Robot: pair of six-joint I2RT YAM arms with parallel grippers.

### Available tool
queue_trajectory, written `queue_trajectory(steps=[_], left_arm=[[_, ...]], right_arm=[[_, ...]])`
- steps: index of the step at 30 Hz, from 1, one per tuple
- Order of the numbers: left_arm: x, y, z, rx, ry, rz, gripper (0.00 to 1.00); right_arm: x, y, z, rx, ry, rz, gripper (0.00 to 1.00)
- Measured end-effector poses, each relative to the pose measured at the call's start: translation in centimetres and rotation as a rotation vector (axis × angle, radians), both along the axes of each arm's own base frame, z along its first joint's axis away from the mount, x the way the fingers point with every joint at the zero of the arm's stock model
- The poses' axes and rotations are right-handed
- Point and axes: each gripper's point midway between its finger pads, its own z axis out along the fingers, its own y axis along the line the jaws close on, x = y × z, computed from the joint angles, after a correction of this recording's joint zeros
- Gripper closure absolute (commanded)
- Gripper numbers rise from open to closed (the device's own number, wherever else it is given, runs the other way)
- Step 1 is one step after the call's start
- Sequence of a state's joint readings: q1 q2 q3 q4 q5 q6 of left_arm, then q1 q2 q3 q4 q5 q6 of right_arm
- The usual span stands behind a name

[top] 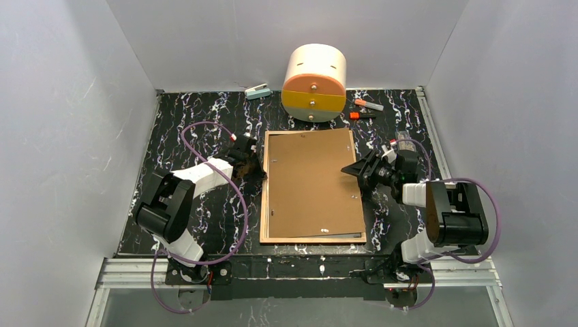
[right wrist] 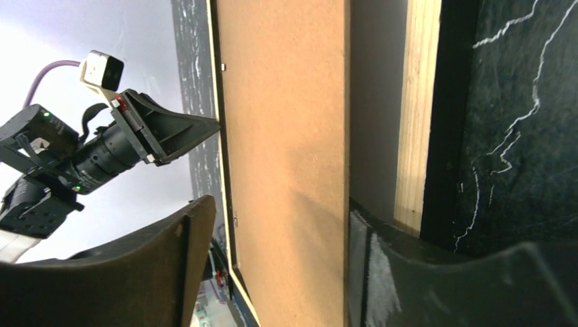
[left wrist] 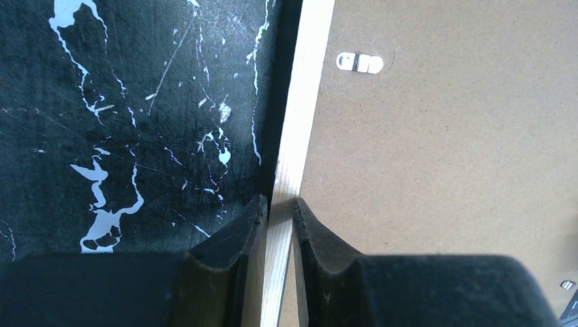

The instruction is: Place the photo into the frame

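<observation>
The frame (top: 264, 197) lies face down on the black marbled table, its light wooden rim (left wrist: 300, 136) up. A brown backing board (top: 310, 184) rests in it, slightly skewed. My left gripper (top: 253, 165) is shut on the frame's left rim, one finger either side (left wrist: 279, 202). My right gripper (top: 356, 170) stands open at the right side, with the board's edge (right wrist: 286, 136) between its spread fingers (right wrist: 279, 208). That edge sits raised above the rim (right wrist: 416, 102). A grey surface (right wrist: 375, 102) shows beneath it. The photo is hidden.
A round cream and orange drawer box (top: 314, 82) stands at the back centre. Two markers (top: 368, 105) lie to its right and a small teal object (top: 257, 90) to its left. White walls close in on three sides.
</observation>
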State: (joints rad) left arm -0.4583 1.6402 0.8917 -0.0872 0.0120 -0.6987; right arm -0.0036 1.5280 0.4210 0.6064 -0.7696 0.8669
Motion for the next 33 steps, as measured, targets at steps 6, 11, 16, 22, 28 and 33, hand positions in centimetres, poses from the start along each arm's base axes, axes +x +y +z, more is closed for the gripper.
queue_trajectory(steps=[6,11,16,22,28,33], left_arm=[[0.0,0.0,0.0,-0.004,0.002,-0.004,0.86],[0.0,0.0,0.0,-0.005,0.002,-0.007,0.86],[0.0,0.0,0.0,-0.008,0.004,-0.007,0.86],[-0.1,0.0,0.0,-0.017,0.01,-0.015,0.85],[0.0,0.1,0.0,-0.019,0.011,-0.013,0.86],[0.0,0.1,0.0,-0.021,0.012,-0.013,0.85]], right_arm=[[0.0,0.1,-0.2,-0.087,0.032,0.028,0.19],[-1.0,-0.2,-1.4,-0.139,0.124,0.032,0.22],[-1.3,0.0,-1.5,-0.18,0.155,0.048,0.24],[-1.3,0.9,-2.1,-0.252,0.194,0.077,0.23],[-1.1,1.2,-2.3,-0.351,0.225,0.092,0.18],[-1.2,1.4,-2.3,-0.421,0.244,0.113,0.14]])
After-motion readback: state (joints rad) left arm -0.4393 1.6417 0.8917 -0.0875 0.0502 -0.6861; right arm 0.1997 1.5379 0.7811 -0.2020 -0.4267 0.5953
